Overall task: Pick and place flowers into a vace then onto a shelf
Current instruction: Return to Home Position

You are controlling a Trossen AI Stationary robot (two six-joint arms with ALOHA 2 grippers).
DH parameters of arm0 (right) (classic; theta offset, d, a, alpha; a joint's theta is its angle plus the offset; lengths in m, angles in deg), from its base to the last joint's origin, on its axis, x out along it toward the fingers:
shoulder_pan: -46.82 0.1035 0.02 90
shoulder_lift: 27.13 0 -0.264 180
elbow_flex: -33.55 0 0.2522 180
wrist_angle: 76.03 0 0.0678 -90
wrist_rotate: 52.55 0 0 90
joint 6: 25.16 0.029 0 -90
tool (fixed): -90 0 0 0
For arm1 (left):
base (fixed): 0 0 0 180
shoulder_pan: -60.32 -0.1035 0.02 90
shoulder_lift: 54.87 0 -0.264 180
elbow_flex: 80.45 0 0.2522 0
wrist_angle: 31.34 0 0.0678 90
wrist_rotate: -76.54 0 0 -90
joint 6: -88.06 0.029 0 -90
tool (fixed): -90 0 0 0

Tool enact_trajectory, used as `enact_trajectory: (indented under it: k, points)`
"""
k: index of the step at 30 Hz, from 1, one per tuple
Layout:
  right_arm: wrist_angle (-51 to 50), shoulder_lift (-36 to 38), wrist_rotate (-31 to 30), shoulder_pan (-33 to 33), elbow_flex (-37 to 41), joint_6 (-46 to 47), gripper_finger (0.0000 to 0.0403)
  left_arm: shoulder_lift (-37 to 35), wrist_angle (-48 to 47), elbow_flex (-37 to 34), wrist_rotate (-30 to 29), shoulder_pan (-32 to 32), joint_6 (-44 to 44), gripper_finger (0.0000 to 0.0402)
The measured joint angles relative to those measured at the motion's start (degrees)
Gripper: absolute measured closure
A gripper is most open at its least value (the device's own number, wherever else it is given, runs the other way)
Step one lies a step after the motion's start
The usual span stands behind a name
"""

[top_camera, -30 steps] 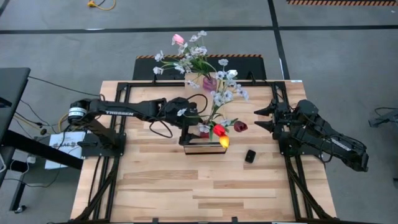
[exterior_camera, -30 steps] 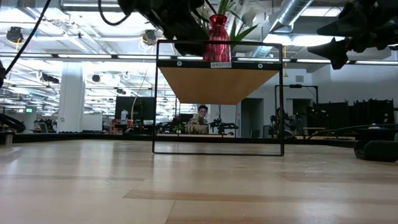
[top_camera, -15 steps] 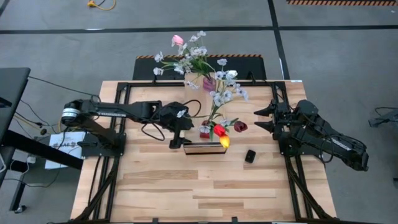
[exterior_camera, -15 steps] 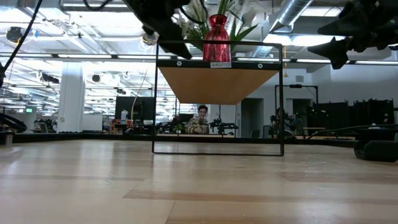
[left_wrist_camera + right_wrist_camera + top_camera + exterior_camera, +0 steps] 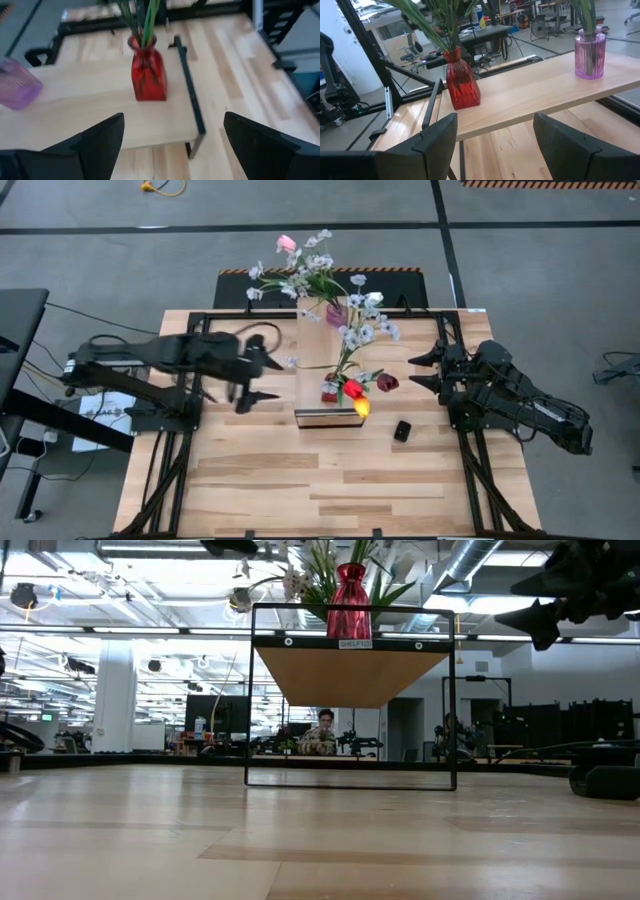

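The slatted wooden table [image 5: 330, 480] is lying mostly bare across its front half, leaving open room ahead of the shelf and on both of its flanks. The left arm [image 5: 150, 355] is reaching in from the table's left edge, roughly level. The left gripper [image 5: 262, 380] is hanging off the shelf's left side, apart from it, with its fingers [image 5: 97, 140] spread wide and gripping nothing. The right arm [image 5: 520, 400] is sitting folded along the right edge. The right gripper [image 5: 413, 373] is pointing at the shelf from well apart, partly open and empty.

The shelf [image 5: 312, 380] is standing mid-table, running from the far edge toward the centre, raised on its thin black frame with an open gap beneath. The red vase [image 5: 329, 392] is resting on the plank near its front end, and the purple vase [image 5: 338, 312] is at the far end. The flowers [image 5: 365, 330] are standing in both vases, with tulips leaning out past the shelf's right edge. A small black object [image 5: 402, 430] is lying on the table between the shelf and the right arm.
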Motion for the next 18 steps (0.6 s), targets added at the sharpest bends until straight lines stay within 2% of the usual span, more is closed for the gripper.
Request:
enact_trajectory:
  k: [5,8,13,18]
  points:
    - [0.9,0.0,0.0,0.0,0.0,-0.9,0.0147,-8.4,-2.3,0.0,-1.6,0.5,0.2,0.0069]
    - [1.6,0.0,0.0,0.0,0.0,-0.9,0.0147,-13.9,0.9,-2.7,-3.0,0.1,1.9,0.0069]
    - [1.6,0.0,0.0,0.0,0.0,-0.9,0.0147,-23.6,12.2,-16.9,-1.0,-1.9,0.9,0.0069]
    - [0.7,0.0,0.1,0.4,0.0,-0.1,0.0147,-31.7,31.2,-35.9,3.4,-2.2,-4.4,0.0069]
